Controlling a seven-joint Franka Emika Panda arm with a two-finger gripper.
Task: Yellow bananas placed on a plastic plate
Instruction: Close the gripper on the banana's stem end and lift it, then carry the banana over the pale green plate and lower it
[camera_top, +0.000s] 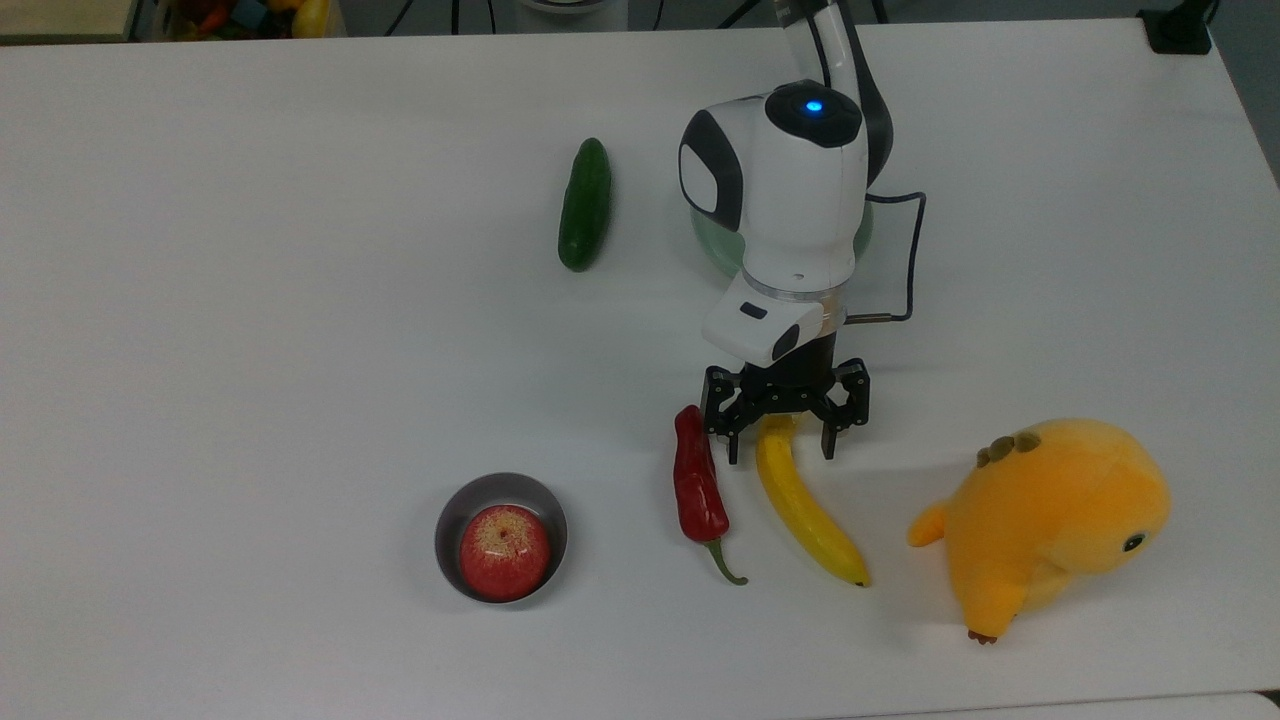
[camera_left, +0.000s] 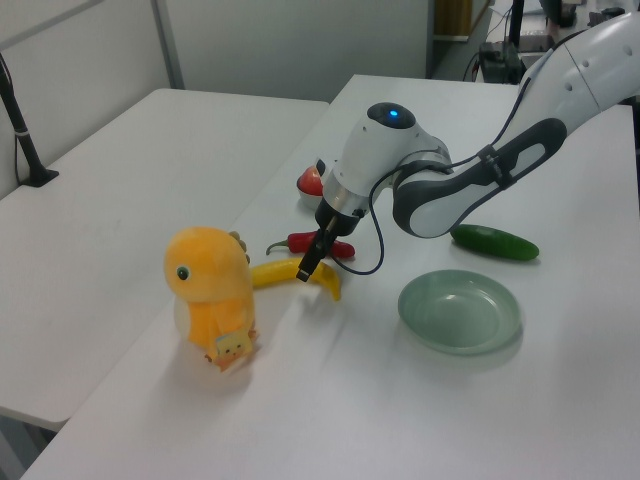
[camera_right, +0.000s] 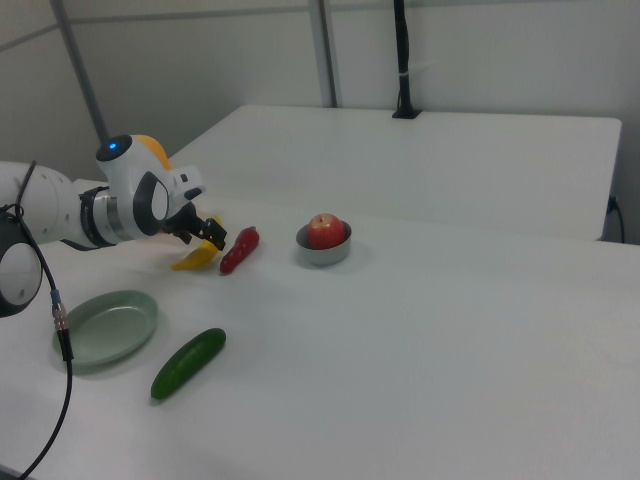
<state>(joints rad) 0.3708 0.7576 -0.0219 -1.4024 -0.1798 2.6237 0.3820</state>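
— White table (camera_top: 250, 350), item count?
— One yellow banana (camera_top: 806, 508), one red chili pepper (camera_top: 697, 485), one green cucumber (camera_top: 584, 203), one red apple (camera_top: 504, 551) in one small grey bowl (camera_top: 447, 520), one orange-yellow plush toy (camera_top: 1050, 520), one pale mint-green plate (camera_left: 460, 312). One arm, one gripper (camera_top: 779, 455).

— Position of banana and plate?
— Banana flat on the table, between chili pepper and plush toy in the top view, dark tip pointing to the top view's bottom. Plate well apart from the banana, bare inside in the left view.

— State of the fingers?
— Spread wide, wider than the banana is thick. One finger on each side of the banana's upper end in the top view, the finger on the top view's left just beside the chili pepper. Nothing gripped. Contact between fingers and banana: cannot tell.

— Hidden or cut off?
— Plate largely covered by the arm in the top view, rim (camera_top: 703, 225) showing at both sides. Banana's upper end under the gripper body in the top view. Plush toy mostly behind the arm in the right view.
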